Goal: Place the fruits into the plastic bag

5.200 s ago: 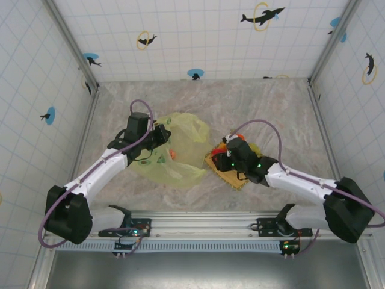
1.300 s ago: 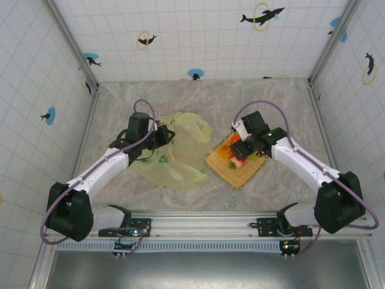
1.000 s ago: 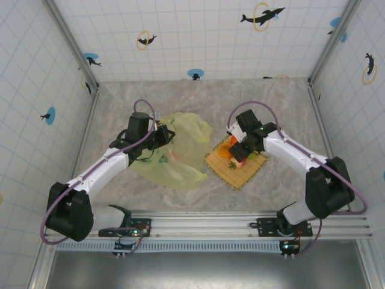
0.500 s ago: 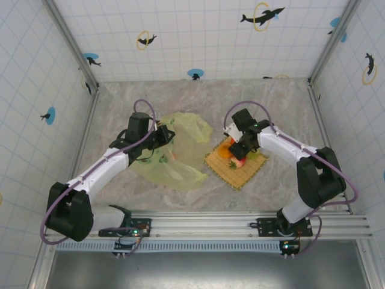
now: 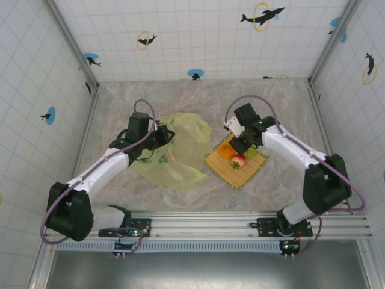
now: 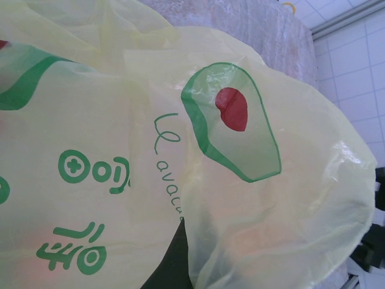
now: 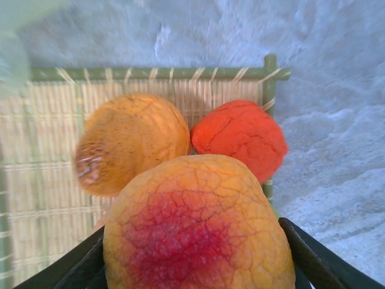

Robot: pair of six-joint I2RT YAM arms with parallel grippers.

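Observation:
In the right wrist view a yellow-orange fruit (image 7: pixel 192 229) with a red blush sits between the black fingers (image 7: pixel 313 256) of my right gripper (image 7: pixel 192 265), which press on both its sides. Behind it an orange fruit (image 7: pixel 129 141) and a red fruit (image 7: pixel 240 135) lie on the woven mat (image 7: pixel 36 180). From above, my right gripper (image 5: pixel 242 144) is over the mat (image 5: pixel 231 176), beside an orange fruit (image 5: pixel 224 151), a red fruit (image 5: pixel 238 161) and a green fruit (image 5: pixel 251 154). My left gripper (image 5: pixel 163 135) is shut on the edge of the yellow-green plastic bag (image 5: pixel 183 129), which drapes across the left wrist view (image 6: pixel 120 150).
The bag lies left of the mat with a narrow strip of marble tabletop (image 5: pixel 201 144) between them. Tiled walls close the table on three sides, and the arm bases and a rail (image 5: pixel 198 226) run along the near edge.
My right gripper has swung in over the mat from the right and its jaws are now slightly wider apart, round the yellow-orange fruit. The left arm and the bag have stayed put.

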